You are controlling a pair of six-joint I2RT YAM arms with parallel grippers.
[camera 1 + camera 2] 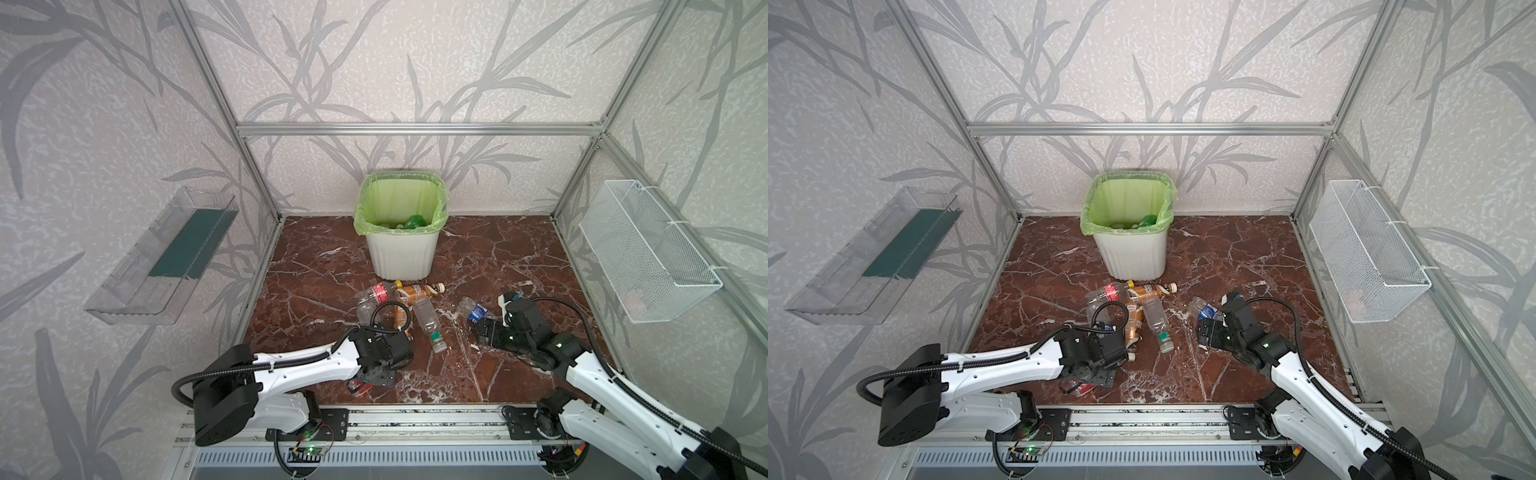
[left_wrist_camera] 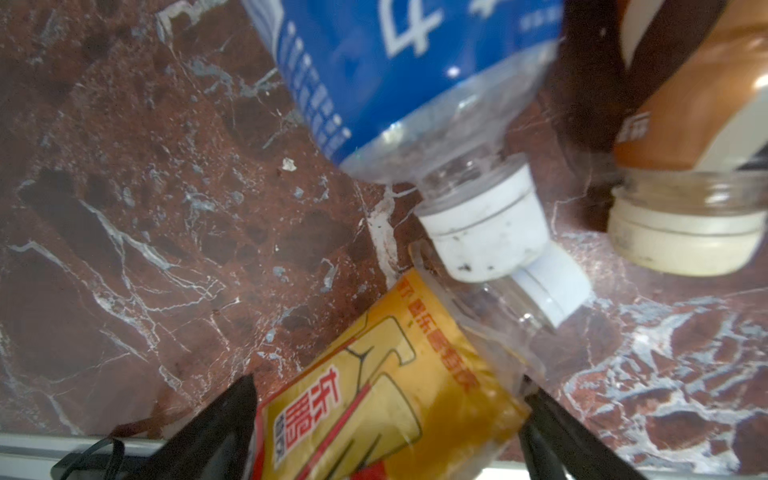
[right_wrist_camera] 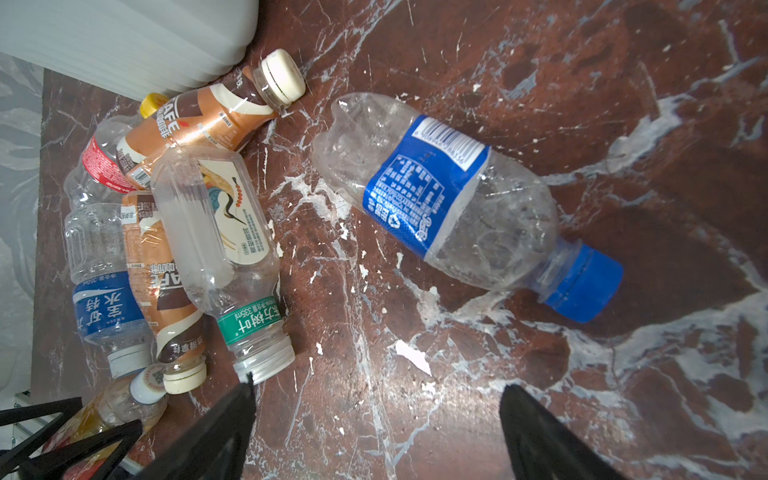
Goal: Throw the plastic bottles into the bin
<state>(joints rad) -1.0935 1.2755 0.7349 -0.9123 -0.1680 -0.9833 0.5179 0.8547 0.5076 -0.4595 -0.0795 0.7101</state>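
Many bottles: on floor by bin
Left gripper: fingers spread, yellow bottle between
Right gripper: fingers spread, empty

Top views look down from the front; both wrist cameras closely overlook the plastic bottles.

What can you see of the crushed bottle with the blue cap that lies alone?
The blue-capped bottle is clear, thin plastic, dented and empty-looking, with a blue label around its middle and a blue screw cap on. It lies on its side on the red-brown marble surface, apart from the bottle pile, touching nothing else.
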